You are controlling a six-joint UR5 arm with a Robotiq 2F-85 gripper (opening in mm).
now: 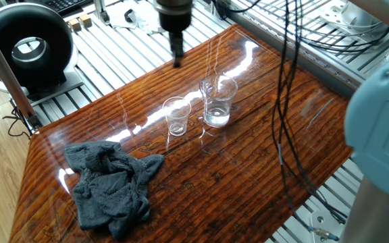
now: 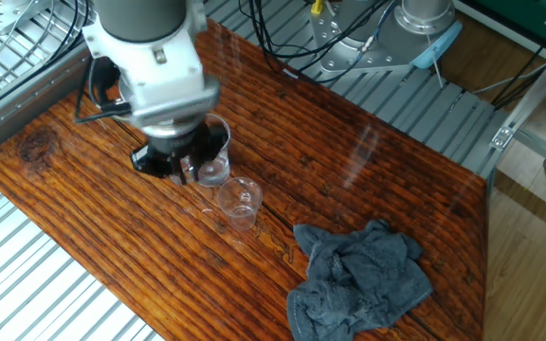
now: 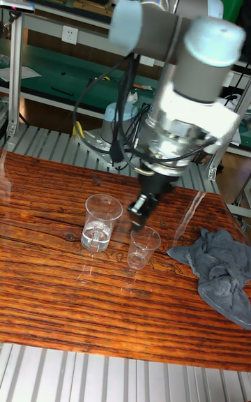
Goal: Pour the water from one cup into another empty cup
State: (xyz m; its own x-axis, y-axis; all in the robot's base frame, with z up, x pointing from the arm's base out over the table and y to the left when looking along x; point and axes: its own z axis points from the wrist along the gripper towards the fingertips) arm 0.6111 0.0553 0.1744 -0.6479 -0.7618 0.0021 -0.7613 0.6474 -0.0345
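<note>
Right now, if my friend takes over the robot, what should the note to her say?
Gripper: holds nothing, up above the table and off to the side of the cups. It is shut.
Bigger cup: upright on the wooden table, with a little water at the bottom.
Smaller cup: upright close beside it, looks empty.
Grey cloth: crumpled near the table's corner, apart from the cups.
Done: no pouring that shows.
Left: grasp the bigger cup, lift it, tip the water into the smaller cup.
</note>
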